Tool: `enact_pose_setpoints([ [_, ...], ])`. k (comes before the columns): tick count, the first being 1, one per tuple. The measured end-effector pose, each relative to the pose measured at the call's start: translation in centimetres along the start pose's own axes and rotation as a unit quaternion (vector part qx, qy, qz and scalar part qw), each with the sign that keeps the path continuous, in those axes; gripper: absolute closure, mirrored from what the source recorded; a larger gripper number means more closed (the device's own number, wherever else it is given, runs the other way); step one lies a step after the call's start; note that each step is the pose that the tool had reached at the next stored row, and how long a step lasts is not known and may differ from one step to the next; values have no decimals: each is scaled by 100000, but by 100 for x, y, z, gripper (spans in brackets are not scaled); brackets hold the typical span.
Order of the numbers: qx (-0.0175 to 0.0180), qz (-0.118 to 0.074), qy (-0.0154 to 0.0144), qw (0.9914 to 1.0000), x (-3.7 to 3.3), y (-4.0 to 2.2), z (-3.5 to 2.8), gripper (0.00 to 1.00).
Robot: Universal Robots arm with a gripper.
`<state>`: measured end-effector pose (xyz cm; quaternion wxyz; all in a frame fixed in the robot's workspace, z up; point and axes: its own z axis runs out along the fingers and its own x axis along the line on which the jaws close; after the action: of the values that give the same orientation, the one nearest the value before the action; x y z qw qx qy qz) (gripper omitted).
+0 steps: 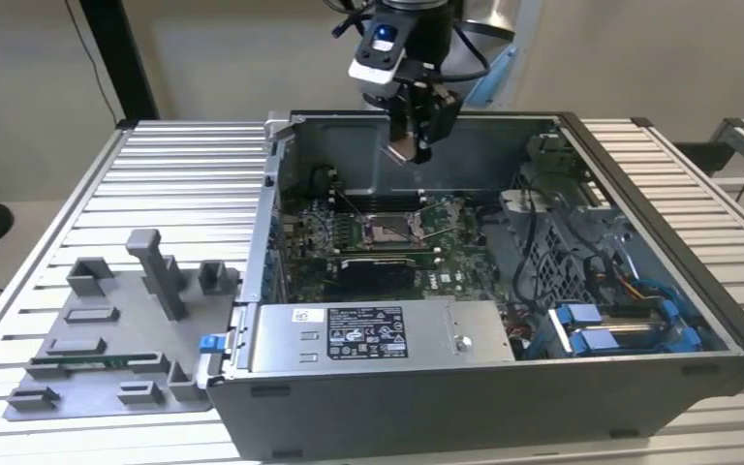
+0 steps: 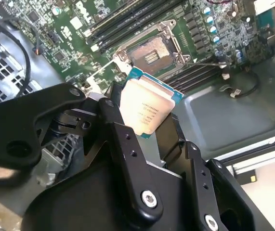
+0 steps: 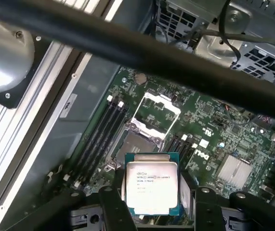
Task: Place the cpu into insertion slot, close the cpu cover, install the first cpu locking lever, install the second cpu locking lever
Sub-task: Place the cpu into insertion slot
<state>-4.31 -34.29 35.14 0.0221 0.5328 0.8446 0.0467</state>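
My gripper (image 1: 418,145) hangs above the open computer case and is shut on the cpu (image 1: 405,150). In both wrist views the cpu (image 3: 151,186) (image 2: 147,108), a small square chip with a silvery printed top and green edge, sits clamped between the black fingers (image 3: 112,197). Below it on the green board lies the insertion slot (image 3: 136,146) (image 2: 150,55) (image 1: 387,230), dark-centred with a metal rim and nothing in it. The cpu cover (image 3: 156,111), a silvery frame with a square window, is flipped open beside the slot. A thin lever rod (image 2: 207,62) sticks out near the socket.
The case walls (image 1: 268,223) ring the board. A power supply with a label (image 1: 369,334) lies at the front, and blue drive brackets (image 1: 618,325) and cables at the exterior view's right. A grey fixture plate (image 1: 101,339) sits on the slatted table at the exterior view's left.
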Motion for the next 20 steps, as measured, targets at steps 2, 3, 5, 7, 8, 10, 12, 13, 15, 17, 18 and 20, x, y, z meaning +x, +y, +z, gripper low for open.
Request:
enact_pose_setpoints([
  [2, -22, 1481, -152, 99989, 0, -1, 8, 100],
  [3, -27, 2165, -223, 99976, 0, -2, 12, 100],
  [5, -42, 3445, -358, 99940, 1, -3, 21, 100],
  [7, -61, 4847, -500, 99881, 1, -5, 29, 100],
  [8, -69, 5377, -553, 99854, 2, -7, 31, 100],
  [10, -82, 6117, -627, 99811, 3, -9, 31, 100],
  [12, -97, 6922, -708, 99758, 5, -14, 33, 100],
  [13, -96, 7470, -770, 99718, 7, -17, 32, 100],
  [15, -120, 8739, -895, 99613, 8, -19, 35, 100],
  [17, -124, 9978, -1032, 99495, 10, -25, 36, 100],
  [18, -139, 10550, -1085, 99436, 10, -25, 38, 100],
  [20, -155, 11894, -1222, 99283, 11, -26, 43, 100],
])
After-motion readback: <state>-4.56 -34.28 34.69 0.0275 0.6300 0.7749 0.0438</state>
